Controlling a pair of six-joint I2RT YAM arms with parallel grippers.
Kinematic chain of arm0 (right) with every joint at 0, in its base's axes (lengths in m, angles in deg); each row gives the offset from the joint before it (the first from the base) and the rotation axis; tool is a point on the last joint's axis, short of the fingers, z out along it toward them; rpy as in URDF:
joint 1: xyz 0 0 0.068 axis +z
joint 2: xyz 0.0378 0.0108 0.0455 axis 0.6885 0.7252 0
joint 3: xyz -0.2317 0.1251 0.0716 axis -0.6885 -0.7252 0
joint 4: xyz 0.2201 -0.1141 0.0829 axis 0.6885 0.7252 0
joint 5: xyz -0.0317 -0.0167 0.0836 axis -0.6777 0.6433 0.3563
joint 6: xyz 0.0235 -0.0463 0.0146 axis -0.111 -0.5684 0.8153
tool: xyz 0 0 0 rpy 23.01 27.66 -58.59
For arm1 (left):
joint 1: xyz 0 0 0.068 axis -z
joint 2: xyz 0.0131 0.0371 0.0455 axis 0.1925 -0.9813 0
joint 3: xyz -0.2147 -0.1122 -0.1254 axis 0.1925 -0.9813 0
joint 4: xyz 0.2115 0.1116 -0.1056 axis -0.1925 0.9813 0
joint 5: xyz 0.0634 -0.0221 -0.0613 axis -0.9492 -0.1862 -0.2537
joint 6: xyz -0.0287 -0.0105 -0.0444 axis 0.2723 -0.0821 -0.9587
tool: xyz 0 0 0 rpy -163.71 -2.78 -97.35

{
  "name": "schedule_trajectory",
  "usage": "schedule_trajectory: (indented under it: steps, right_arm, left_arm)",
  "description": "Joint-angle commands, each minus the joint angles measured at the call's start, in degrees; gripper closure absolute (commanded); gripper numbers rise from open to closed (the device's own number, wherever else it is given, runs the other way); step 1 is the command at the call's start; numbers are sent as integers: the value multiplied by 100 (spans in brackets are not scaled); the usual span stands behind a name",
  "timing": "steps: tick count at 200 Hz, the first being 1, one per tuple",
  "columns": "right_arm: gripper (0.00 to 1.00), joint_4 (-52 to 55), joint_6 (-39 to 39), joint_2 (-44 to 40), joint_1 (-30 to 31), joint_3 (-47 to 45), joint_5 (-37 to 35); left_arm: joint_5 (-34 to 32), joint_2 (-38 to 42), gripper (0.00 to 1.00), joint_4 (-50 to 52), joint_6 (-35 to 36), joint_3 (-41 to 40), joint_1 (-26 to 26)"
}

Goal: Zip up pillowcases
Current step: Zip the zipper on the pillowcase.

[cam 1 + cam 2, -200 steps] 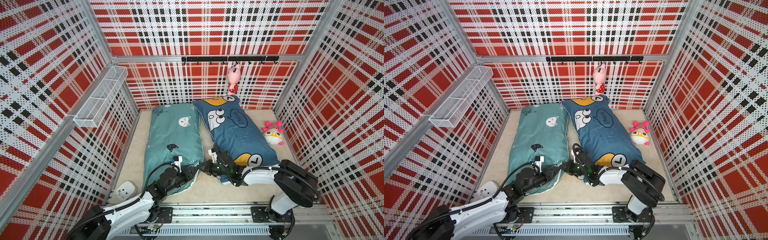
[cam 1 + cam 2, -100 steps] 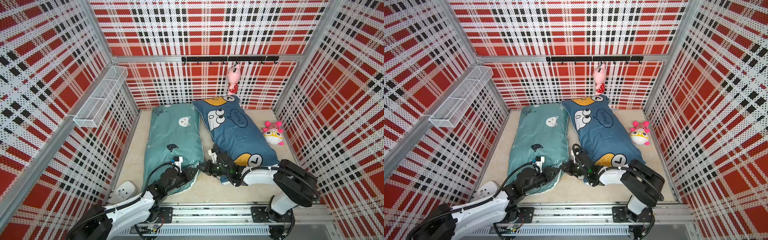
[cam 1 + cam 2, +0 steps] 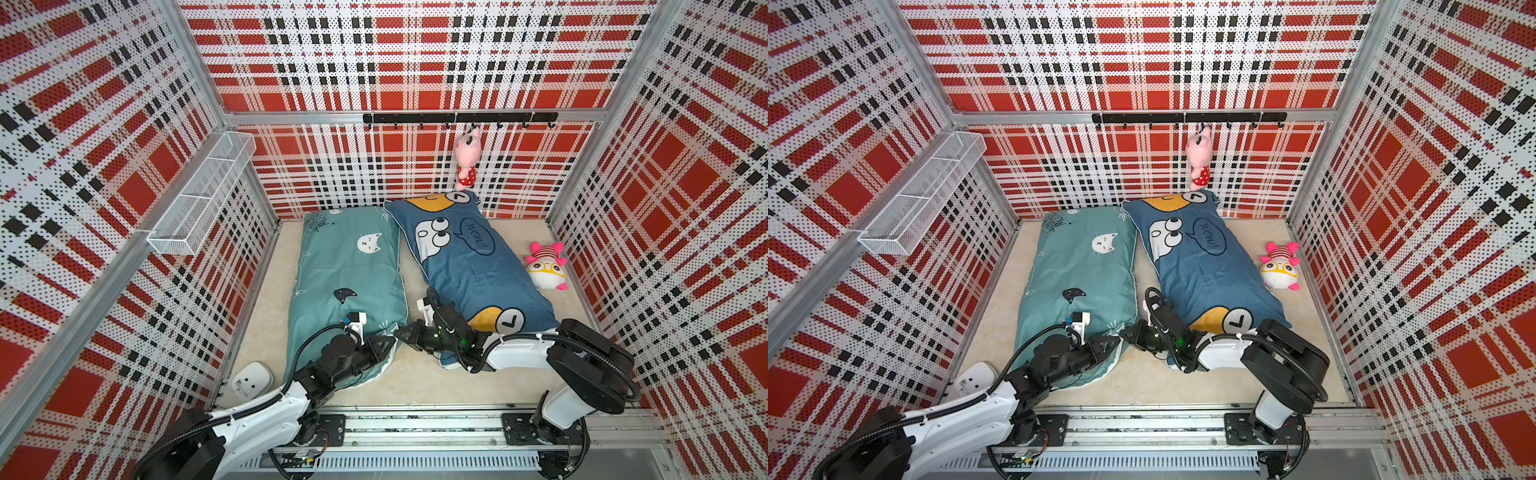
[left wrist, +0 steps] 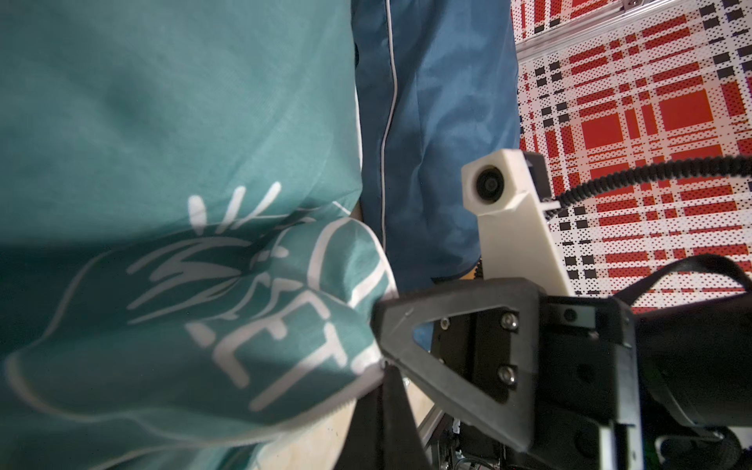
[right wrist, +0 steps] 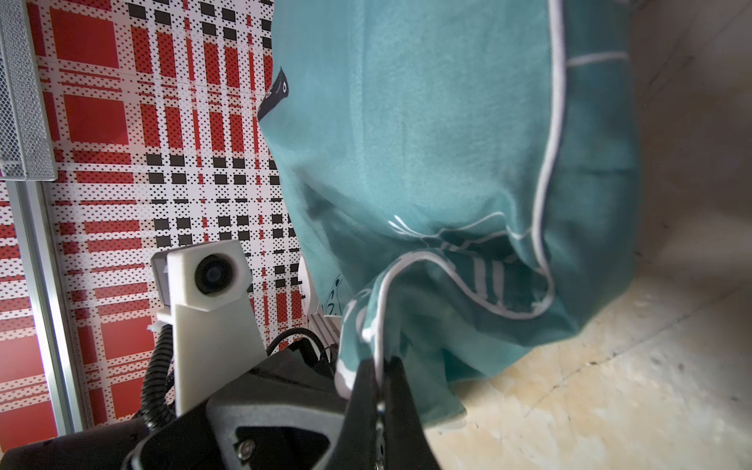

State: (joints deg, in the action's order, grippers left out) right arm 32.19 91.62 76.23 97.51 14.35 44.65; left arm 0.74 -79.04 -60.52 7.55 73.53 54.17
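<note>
- Lying lengthwise on the beige floor [image 3: 415,384], the teal pillowcase [image 3: 349,266] stretches away from both grippers toward the back wall. Its near corner, on the right gripper's side, is bunched up just where the two grippers meet.
- The blue pillowcase [image 3: 473,270] lies beside it, and the two touch at their far corners. Its near end passes under the right arm, behind that gripper's tips.
- The wire basket [image 3: 199,195] hangs on the side wall, high above and well apart from the left gripper.
- The hook rail [image 3: 415,118] crosses the back wall, far beyond both grippers.
- The left gripper [image 3: 388,340] reaches over the teal pillowcase's near end, its jaws pressed together on the bunched corner.
- The right gripper [image 3: 402,332] faces it almost tip to tip, its jaws pinching the white piping [image 5: 545,183] at the same corner.
- A striped plush toy [image 3: 544,268] sits well beyond the right gripper, past the blue pillowcase.
- A pink plush toy [image 3: 467,156] hangs from the rail.
- A white device [image 3: 251,376] rests on the floor behind the left gripper, beside its arm.
</note>
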Motion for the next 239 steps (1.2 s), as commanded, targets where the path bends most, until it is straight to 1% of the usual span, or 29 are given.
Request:
schedule_trajectory:
  steps: [1,10,75,175,206,239]
  right_arm:
    - [100,-51,-5,-76,66,-35,-76]
    - [100,-38,-11,-96,67,-26,-100]
    - [100,221,-40,-338,-37,-33,-298]
    - [100,731,-253,-899,-363,-83,-424]
    - [100,739,-289,-901,-401,-81,-344]
    - [100,662,-269,-800,-390,-58,-191]
  left_arm:
    - [19,-21,98,65,96,152,9]
    - [23,-30,100,83,117,160,15]
    - [-30,-4,100,626,416,385,38]
    - [-30,-39,100,963,652,460,-35]
    - [-4,-82,100,830,650,451,-35]
    - [208,-179,100,52,427,431,47]
